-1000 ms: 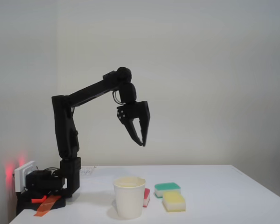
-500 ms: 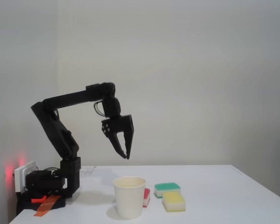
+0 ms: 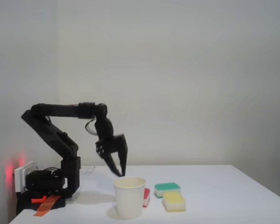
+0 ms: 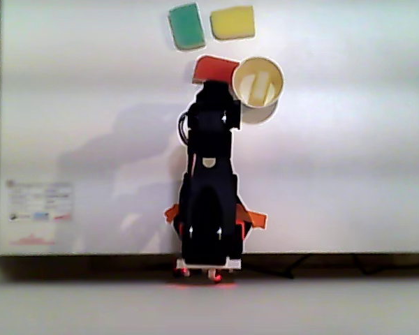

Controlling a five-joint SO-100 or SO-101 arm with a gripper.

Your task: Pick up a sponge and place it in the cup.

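Note:
The white paper cup (image 3: 129, 198) stands near the table's front edge in the fixed view. In the other view, from above, the pale yellow inside of the cup (image 4: 246, 105) can be seen. My black gripper (image 3: 122, 174) hangs fingers-down just left of and behind the cup's rim. Its fingertips are together with nothing between them. The arm (image 4: 209, 174) is folded back toward its base and, in the other view, covers the gripper from above.
A red sponge (image 3: 146, 197) lies right beside the cup. A green-topped sponge (image 3: 167, 188) and a yellow-topped sponge (image 3: 173, 201) sit to its right. The arm's base (image 3: 46, 184) stands at the table's left end, and a paper label (image 4: 40, 202) lies near it.
The arm has folded back and down to the left. The gripper dropped from high above the cup to rim height beside it, holding nothing throughout.

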